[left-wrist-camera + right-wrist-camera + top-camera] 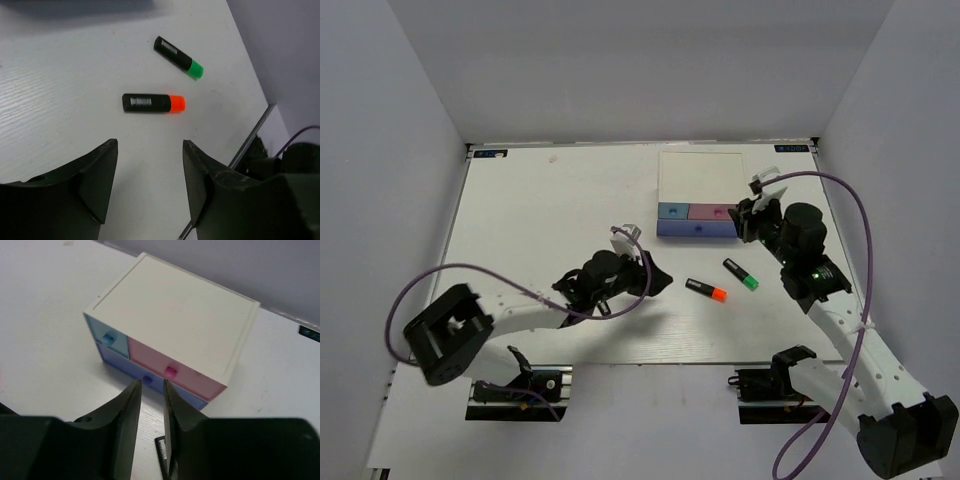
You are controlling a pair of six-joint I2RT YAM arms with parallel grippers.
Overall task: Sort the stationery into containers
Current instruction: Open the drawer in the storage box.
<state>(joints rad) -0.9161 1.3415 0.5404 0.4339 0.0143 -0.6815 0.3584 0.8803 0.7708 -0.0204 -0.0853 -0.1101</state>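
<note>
Orange marker (pixel 153 103) lies on table (pixel 60 75) just ahead of left gripper (pixel 150 150), whose jaws are apart and empty. Green marker (pixel 178 56) lies farther off. Right gripper (pixel 151 385) is high above table, short of organiser (pixel 175 315), jaws slightly apart.

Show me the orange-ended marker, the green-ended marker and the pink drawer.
Orange-ended marker (pixel 150 103): left wrist view, black barrel.
Green-ended marker (pixel 176 54): left wrist view, black barrel.
Pink drawer (pixel 172 360): right wrist view, front panel above knob.
</note>
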